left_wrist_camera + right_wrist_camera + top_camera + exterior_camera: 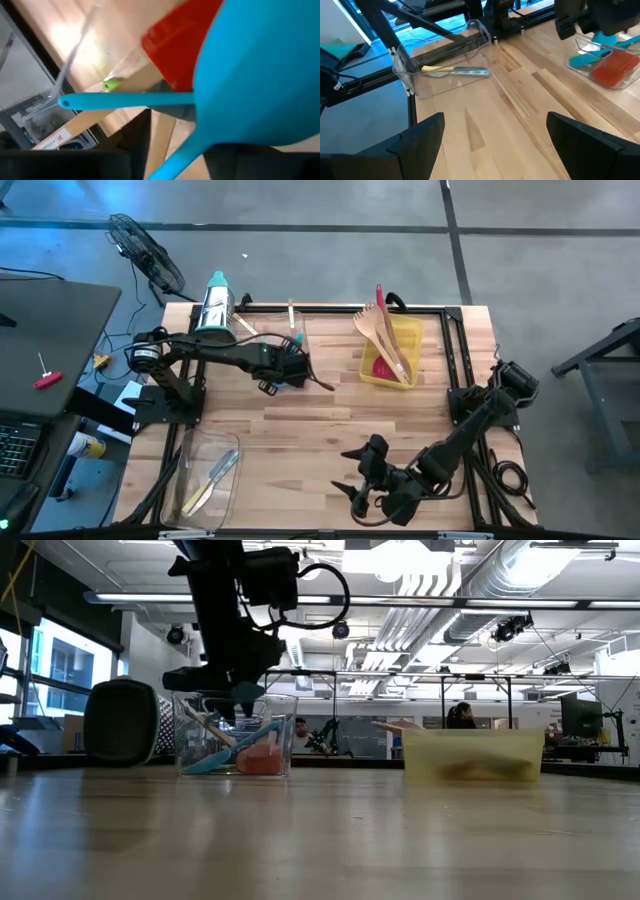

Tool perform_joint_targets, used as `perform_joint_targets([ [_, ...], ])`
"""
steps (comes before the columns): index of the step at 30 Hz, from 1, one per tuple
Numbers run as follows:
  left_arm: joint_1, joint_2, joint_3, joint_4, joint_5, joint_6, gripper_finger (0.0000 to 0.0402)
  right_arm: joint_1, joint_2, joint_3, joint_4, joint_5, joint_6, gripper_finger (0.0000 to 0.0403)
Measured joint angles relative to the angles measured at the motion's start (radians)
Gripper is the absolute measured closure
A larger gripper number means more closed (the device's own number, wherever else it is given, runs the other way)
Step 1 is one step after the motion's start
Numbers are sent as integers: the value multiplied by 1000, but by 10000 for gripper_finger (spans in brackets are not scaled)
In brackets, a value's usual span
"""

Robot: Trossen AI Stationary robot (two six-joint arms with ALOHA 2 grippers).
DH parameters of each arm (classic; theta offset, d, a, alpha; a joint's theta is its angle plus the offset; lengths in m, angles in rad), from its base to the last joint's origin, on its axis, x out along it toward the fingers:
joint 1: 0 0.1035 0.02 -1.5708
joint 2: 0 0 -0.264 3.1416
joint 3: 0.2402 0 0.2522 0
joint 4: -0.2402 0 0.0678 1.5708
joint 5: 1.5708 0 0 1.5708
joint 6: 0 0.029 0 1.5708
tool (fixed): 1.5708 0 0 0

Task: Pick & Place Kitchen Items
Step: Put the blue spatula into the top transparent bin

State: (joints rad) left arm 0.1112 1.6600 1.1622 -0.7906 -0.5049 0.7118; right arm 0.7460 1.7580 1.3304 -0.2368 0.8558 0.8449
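Starting at the front of the table, the right claw (495,122) hangs well above bare wood with its jaws spread wide and nothing between them. It looks toward the front clear bin (475,27), where two slim knives (457,71) lie flat. That bin looks light. A reach that comes in low could push its wall rather than clear it, and the bin would likely slide or tip toward the table edge just beside it.

Farther back, the left claw (235,695) sits right over the back clear bin (285,740). Inside that bin are the blue spatula (215,760) and the red spatula (262,762), the blue one slanted across the red. In the left wrist view the blue head fills about a third of the picture, so it is very close to the claw. This claw is partly open, but I cannot tell whether it has hold of anything.

That is the main risk as I judge it. If the claw lifts away while the blue spatula is caught on it, the spatula could come back out, or drag the bin over and spill both.

Beyond that, the wooden spoons (380,330) stick out past the rim of the yellow bin (410,330). An arm passing close could catch them and flip them onto the table.
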Motion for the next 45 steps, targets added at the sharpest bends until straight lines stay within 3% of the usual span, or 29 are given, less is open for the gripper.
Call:
perform_joint_targets([
  [6,0,0,1,77,-12,-40,179,0,0,0,-1,0,-42,60],
  [10,-9,0,2,96,-30,-51,154,0,0,0,-1,0,-79,60],
  [27,-148,1,2,117,-215,-64,153,-14,0,0,-103,0,-117,60],
  [31,-149,0,2,112,-186,-63,153,-14,0,-1,-119,-1,-116,60],
  [37,-133,1,2,115,-299,-32,153,-13,0,-1,-120,-36,-116,60],
  [45,-51,0,2,110,-317,-115,153,-13,0,-2,-120,-74,-117,60],
])
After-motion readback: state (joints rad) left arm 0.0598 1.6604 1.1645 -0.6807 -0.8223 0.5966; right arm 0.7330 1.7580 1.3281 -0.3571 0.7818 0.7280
